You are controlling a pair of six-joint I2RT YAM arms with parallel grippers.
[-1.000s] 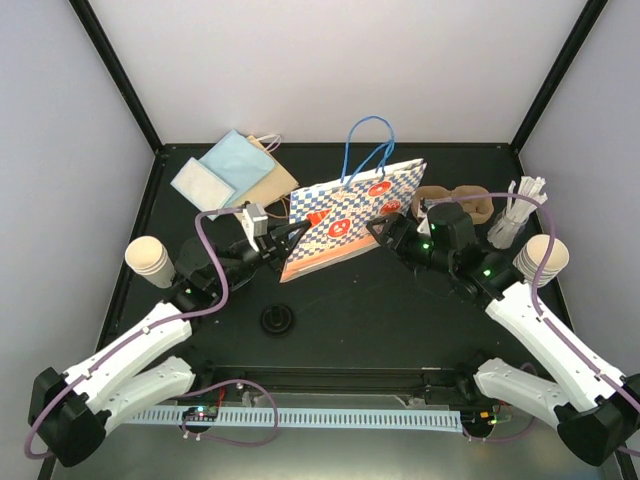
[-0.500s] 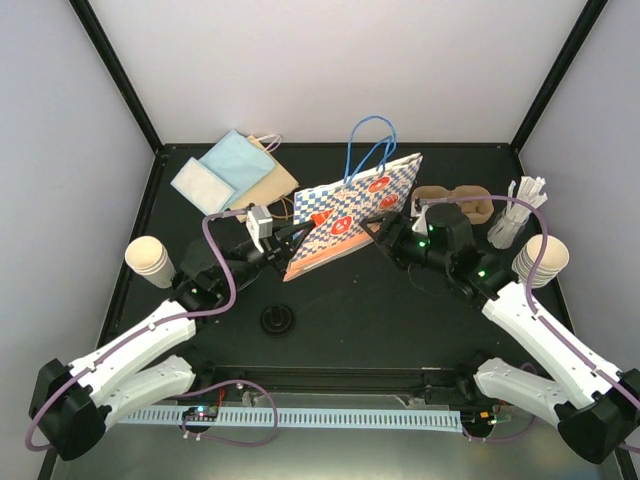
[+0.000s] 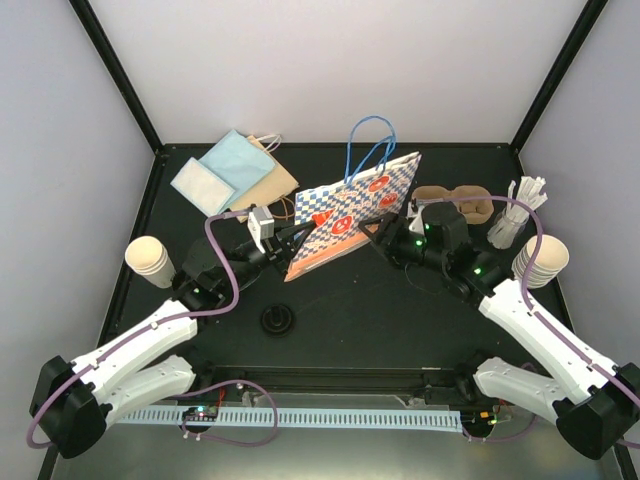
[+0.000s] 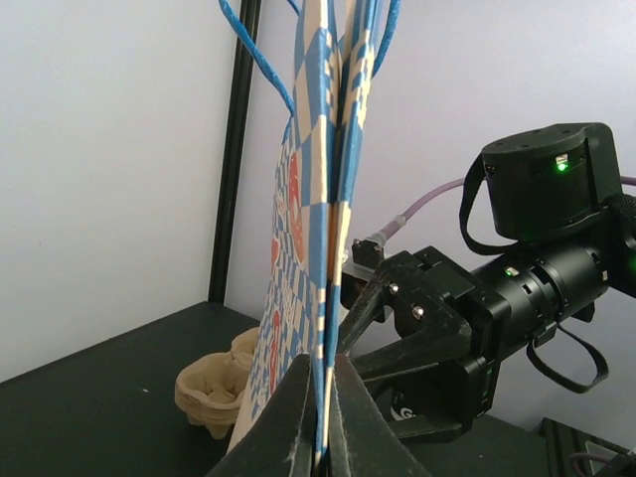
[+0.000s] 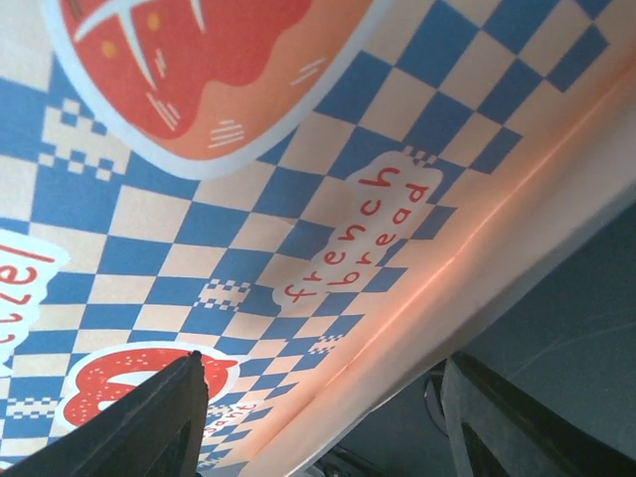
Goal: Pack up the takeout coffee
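Observation:
The blue-checked paper bag (image 3: 352, 212) stands tilted on its long edge at the table's middle. My left gripper (image 3: 292, 241) is shut on the bag's folded left edge, and the left wrist view shows the paper pinched between the jaws (image 4: 320, 422). My right gripper (image 3: 373, 228) is open against the bag's near face, with the bag's bottom fold (image 5: 467, 248) lying between its spread fingers (image 5: 164, 422). The brown pulp cup tray (image 3: 455, 200) sits behind the bag at right (image 4: 212, 383). Cream cup stacks stand at left (image 3: 149, 260) and right (image 3: 540, 260). A black lid (image 3: 277, 320) lies on the table.
White stir sticks (image 3: 516, 213) stand in a holder at the far right. Light blue and tan papers (image 3: 228, 172) lie at the back left. The bag's blue handles (image 3: 368, 150) stick up toward the back wall.
My right gripper has moved in closer to the bag and its jaws have narrowed. The left gripper has shifted slightly right with the bag's edge, and the bag's tilt is about the same.

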